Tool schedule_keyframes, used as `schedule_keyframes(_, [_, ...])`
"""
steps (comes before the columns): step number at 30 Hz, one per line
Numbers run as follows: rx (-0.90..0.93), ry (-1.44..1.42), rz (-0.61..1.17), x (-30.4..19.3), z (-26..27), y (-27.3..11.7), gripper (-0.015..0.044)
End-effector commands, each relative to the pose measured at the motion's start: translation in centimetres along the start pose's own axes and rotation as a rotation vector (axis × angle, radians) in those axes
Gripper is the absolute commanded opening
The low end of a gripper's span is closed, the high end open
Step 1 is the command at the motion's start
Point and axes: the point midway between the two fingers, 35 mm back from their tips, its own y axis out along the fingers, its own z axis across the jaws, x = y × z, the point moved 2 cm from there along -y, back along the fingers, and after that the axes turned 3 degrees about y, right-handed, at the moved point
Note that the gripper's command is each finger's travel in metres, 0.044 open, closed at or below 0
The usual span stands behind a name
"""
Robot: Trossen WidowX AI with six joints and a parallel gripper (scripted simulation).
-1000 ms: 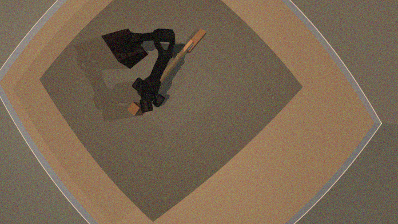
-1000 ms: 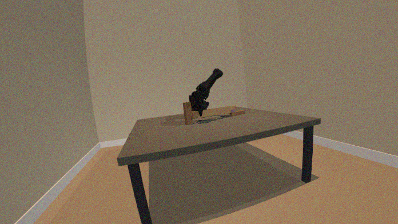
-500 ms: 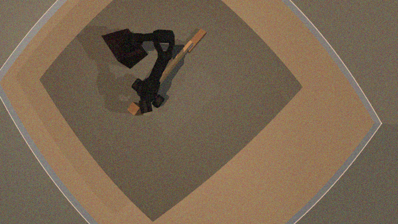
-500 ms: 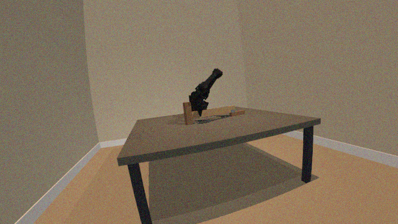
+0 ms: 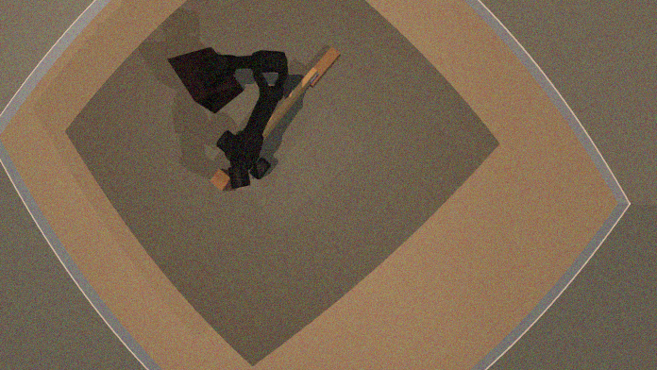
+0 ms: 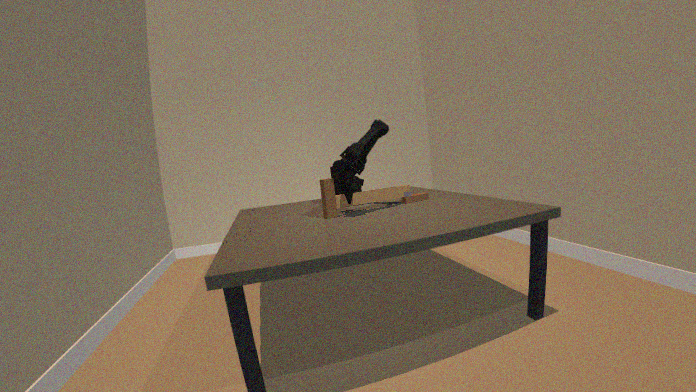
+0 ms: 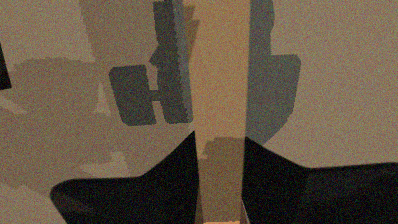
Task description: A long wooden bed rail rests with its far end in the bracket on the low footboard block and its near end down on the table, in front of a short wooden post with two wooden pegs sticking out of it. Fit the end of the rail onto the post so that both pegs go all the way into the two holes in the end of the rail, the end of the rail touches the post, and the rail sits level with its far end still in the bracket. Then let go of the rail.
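The long pale rail [image 5: 282,112] [image 6: 382,194] [image 7: 220,75] runs from the bracket [image 5: 313,78] [image 6: 408,193] on the low footboard block [image 5: 329,59] [image 6: 416,198] toward the short upright post [image 5: 220,179] [image 6: 328,199]. My gripper [image 6: 349,200] [image 7: 212,134] is shut on the rail near its near end, with one finger on each side. The rail looks roughly level and raised off the table, with its shadow below. Its near end is close to the post. The pegs and holes are hidden, and I cannot tell whether the end touches the post.
The arm [image 5: 264,110] [image 6: 360,150] reaches over the rail from its dark base [image 5: 208,80] and covers much of the near half in the overhead view. The post stands just beyond the gripper. Shadows of the arm and rail fall on the table [image 5: 359,189] [image 6: 390,225].
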Motion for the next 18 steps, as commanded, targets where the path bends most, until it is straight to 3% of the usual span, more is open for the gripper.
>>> schedule_keyframes(1, [-0.006, -0.002, 0.005, -0.40, -0.17, -0.16, 0.0000])
schedule_keyframes(13, [-0.006, -0.002, 0.005, -0.63, -0.18, -0.14, 0.0000])
schedule_keyframes(18, [0.002, 0.001, -0.004, -0.15, -0.01, 0.05, 0.0131])
